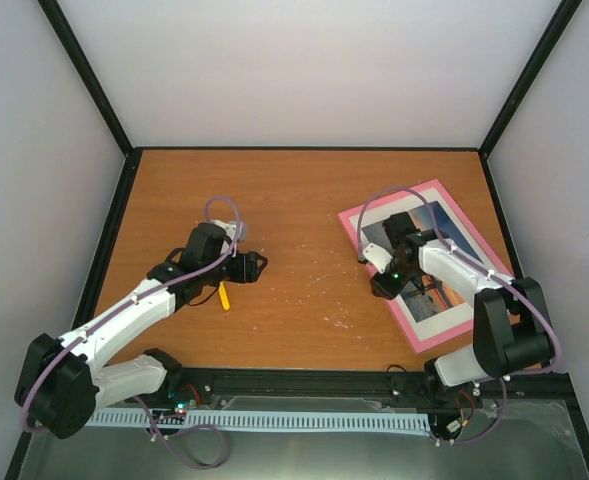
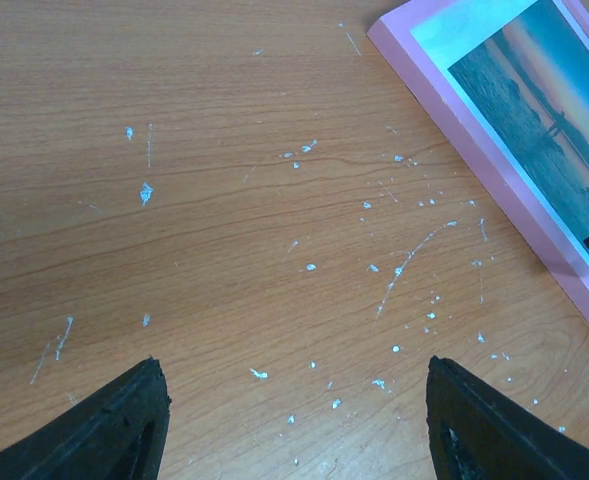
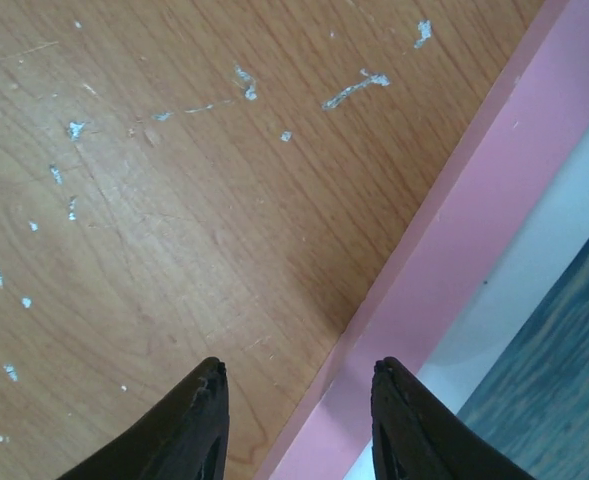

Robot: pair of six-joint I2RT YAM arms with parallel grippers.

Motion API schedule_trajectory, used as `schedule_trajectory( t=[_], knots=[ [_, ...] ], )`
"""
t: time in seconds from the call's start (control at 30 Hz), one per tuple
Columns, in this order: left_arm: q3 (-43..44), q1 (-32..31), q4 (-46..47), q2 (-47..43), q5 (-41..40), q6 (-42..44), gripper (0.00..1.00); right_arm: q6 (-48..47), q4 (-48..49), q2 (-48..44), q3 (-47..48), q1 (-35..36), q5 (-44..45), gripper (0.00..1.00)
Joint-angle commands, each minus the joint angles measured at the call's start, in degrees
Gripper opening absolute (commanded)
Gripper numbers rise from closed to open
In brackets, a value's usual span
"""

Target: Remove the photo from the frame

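Observation:
The pink frame (image 1: 429, 340) lies flat at the right of the table, with the sunset photo (image 1: 442, 218) inside it behind a white mat (image 3: 544, 260). My right gripper (image 3: 299, 368) hangs low over the frame's left border (image 3: 474, 230). It is open, one finger over bare wood and the other over the pink strip, and nothing is gripped. The photo (image 3: 564, 370) shows at the lower right of that view. My left gripper (image 2: 294, 395) is open over bare table, left of the frame's corner (image 2: 474, 150). The top view places the left gripper (image 1: 257, 265) mid-table and the right gripper (image 1: 384, 285) at the frame's near-left edge.
The wooden table (image 1: 304, 200) is flecked with white scratches. Black posts and pale walls enclose it at the back and sides. A small yellow piece (image 1: 224, 297) shows beside the left arm. A black rail (image 1: 304, 380) runs along the near edge.

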Motion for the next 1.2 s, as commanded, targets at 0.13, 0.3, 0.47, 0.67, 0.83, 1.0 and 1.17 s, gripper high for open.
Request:
schedule_trajectory(
  t=[0.13, 0.3, 0.47, 0.67, 0.83, 1.0, 1.17],
  knots=[
    [-0.8, -0.7, 3.6, -1.3, -0.2, 0.6, 0.7, 1.8, 2.8, 3.9, 2.7, 0.6, 2.4, 0.35],
    [-1.6, -0.7, 4.6, -2.6, 1.6, 1.0, 0.7, 3.2, 5.3, 5.3, 2.8, 0.6, 6.3, 0.35],
    [-1.7, -0.7, 4.6, -2.6, 1.5, 1.4, 0.7, 4.3, 6.3, 7.3, 3.7, 0.6, 7.4, 0.35],
    [-1.7, -0.7, 5.3, -1.4, 1.8, 1.2, 0.71, 4.0, 6.2, 8.0, 4.2, 0.6, 7.2, 0.33],
    [-1.7, -0.7, 5.5, -1.3, 1.9, 1.1, 0.71, 3.7, 6.6, 8.9, 4.2, 0.6, 7.1, 0.3],
    [-1.8, -0.7, 5.5, -1.6, 1.7, 1.2, 0.72, 3.7, 7.0, 10.0, 4.3, 0.7, 6.9, 0.28],
    [-2.0, -0.7, 5.6, -2.3, 1.5, 0.7, 0.72, 3.0, 7.2, 10.3, 3.8, 2.2, 6.8, 0.25]
  ],
)
